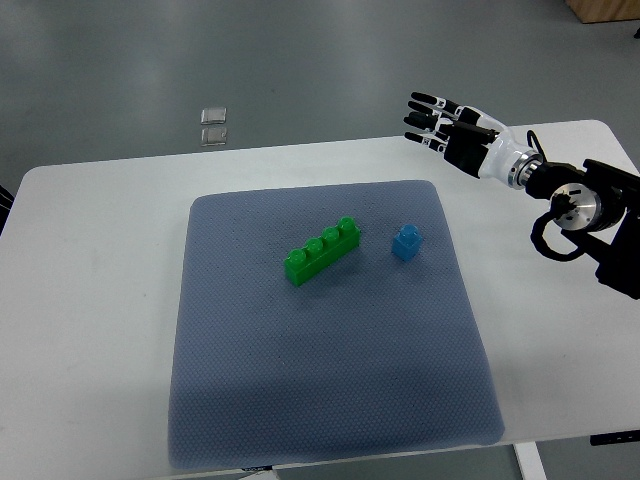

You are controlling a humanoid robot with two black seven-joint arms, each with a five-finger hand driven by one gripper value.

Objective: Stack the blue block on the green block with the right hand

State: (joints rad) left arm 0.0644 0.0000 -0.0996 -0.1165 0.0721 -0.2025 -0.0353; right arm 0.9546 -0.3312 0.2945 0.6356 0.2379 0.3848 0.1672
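A long green block (322,251) with several studs lies diagonally on the blue-grey mat (320,380). A small blue block (406,242) stands just to its right, a short gap apart. My right hand (442,124) hovers above the table's far right edge, well up and right of the blue block, fingers spread and holding nothing. Its arm (580,205) comes in from the right edge. The left arm is out of view.
The mat lies on a white table (90,300). A small clear object (213,125) lies on the grey floor beyond the table's far edge. A dark thing shows at the picture's left edge (5,205).
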